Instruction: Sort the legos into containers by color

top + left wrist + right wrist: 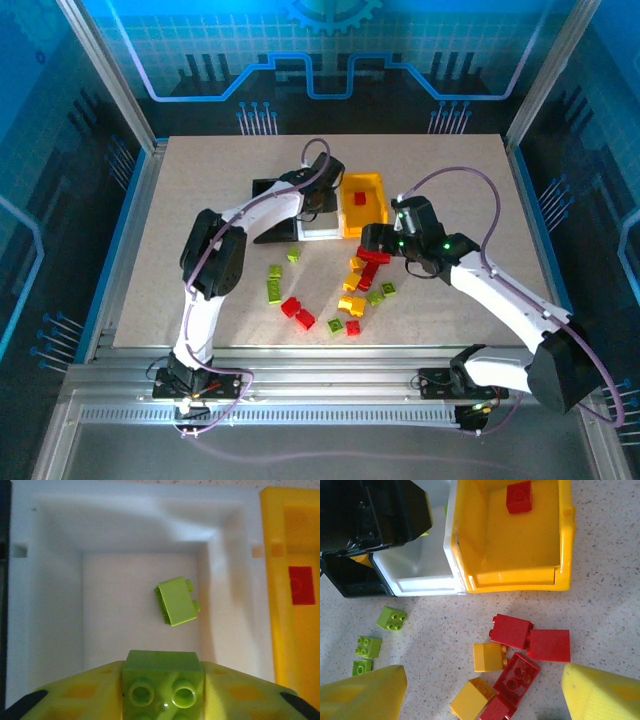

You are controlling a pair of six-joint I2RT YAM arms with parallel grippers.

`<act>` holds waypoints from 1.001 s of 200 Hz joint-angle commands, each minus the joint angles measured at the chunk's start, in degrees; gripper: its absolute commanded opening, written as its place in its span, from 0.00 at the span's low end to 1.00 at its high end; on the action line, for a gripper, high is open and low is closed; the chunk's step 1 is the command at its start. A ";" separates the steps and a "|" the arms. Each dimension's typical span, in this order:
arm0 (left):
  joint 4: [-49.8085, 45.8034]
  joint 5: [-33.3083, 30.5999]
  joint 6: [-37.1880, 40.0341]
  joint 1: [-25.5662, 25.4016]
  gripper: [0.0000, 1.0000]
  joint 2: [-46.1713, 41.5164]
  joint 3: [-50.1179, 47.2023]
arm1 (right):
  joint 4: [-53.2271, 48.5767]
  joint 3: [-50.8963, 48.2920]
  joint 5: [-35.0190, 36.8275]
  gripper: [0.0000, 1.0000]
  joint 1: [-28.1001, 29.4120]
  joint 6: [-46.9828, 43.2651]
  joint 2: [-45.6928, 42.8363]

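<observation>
My left gripper (pixel 162 692) is opening around a lime green lego (pixel 162 672), studs facing the camera, held above the white container (pixel 45 605). Another green lego (pixel 176 601) lies on that container's floor. Beside it is the yellow-orange container (pixel 280 630) with one red lego (pixel 301 585) inside. My right gripper (pixel 482 680) hangs open over a cluster of red legos (pixel 511 630) and yellow legos (pixel 488 657) on the table, just in front of the yellow-orange container (pixel 512 580). From above, the left gripper (pixel 322 205) is over the containers and the right gripper (pixel 372 250) is beside them.
The black container (pixel 272 188) stands left of the white one (pixel 318 232). Loose green legos (pixel 274 290) and red legos (pixel 300 312) are scattered on the table toward the near edge. Green legos (pixel 391 618) also lie left of the right gripper.
</observation>
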 commanded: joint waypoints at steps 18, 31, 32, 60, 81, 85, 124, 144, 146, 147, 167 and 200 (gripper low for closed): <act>-3.21 1.46 0.54 -0.10 0.58 0.65 4.15 | -4.79 -2.24 -1.28 0.83 -0.85 1.23 -0.74; -2.51 2.62 0.10 -0.18 0.66 -1.05 3.45 | -5.37 -2.56 -1.41 0.83 -0.85 1.53 -0.64; -2.38 2.72 0.10 -0.24 0.66 -1.19 3.41 | -5.40 -2.62 -1.41 0.83 -0.89 1.55 -0.62; 1.08 6.17 -1.21 -1.02 0.80 -7.69 -0.77 | -5.76 -3.09 -1.03 0.83 -0.85 2.20 1.00; 3.98 8.72 -1.67 -2.62 0.89 -14.03 -5.83 | -5.33 -2.52 -0.07 0.82 -0.91 2.11 4.32; 4.43 8.96 -1.75 -3.08 0.91 -15.19 -6.72 | -5.20 -2.43 -0.02 0.82 -0.98 2.03 5.03; 7.79 10.47 -2.66 -7.23 0.99 -26.73 -20.01 | -3.33 -1.33 2.09 0.76 -2.46 1.19 11.54; 9.32 10.87 -4.33 -8.25 0.99 -32.44 -27.93 | -2.43 1.13 3.78 0.71 -3.06 0.46 14.45; 9.52 10.83 -4.53 -8.29 0.99 -33.02 -28.81 | -2.37 1.21 3.95 0.71 -3.05 0.40 14.76; 9.66 10.82 -4.64 -8.30 0.99 -33.35 -29.25 | -2.31 1.24 3.99 0.71 -3.09 0.38 14.85; 11.42 10.06 -6.50 -8.85 0.99 -39.77 -37.32 | -1.26 1.86 4.61 0.68 -3.59 0.00 17.01; 11.89 8.94 -9.43 -8.94 0.99 -48.44 -47.22 | 0.05 3.14 4.46 0.68 -3.85 -0.48 20.11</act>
